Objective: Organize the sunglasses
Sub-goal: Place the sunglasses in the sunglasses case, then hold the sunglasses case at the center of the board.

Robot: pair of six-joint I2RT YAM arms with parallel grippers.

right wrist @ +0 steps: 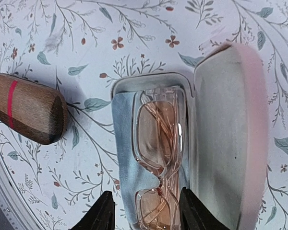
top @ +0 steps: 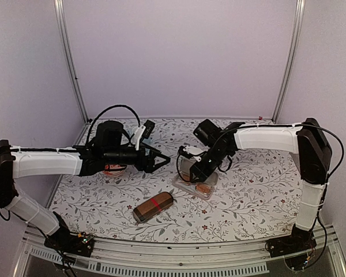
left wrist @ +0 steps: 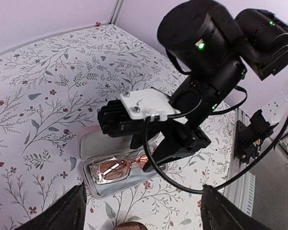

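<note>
The pale pinkish-tan sunglasses [right wrist: 161,139] lie folded on a blue cloth [right wrist: 121,139] in the tray of an open pink case [right wrist: 228,134]. They also show in the left wrist view [left wrist: 116,168] and the top view [top: 203,188]. My right gripper [right wrist: 148,213] is open just above them, one finger on each side of the near lens, and it shows in the top view [top: 194,175]. My left gripper [top: 159,163] is open and empty, hovering left of the case, with its fingers [left wrist: 62,213] at the view's bottom corners. The thin black pair is not in view.
A brown red-banded case [top: 153,207] lies shut near the front, left of the pink case, and shows in the right wrist view [right wrist: 29,115]. A small red-and-white thing [top: 113,169] lies partly hidden under the left arm. Walls and metal posts close off the back and sides.
</note>
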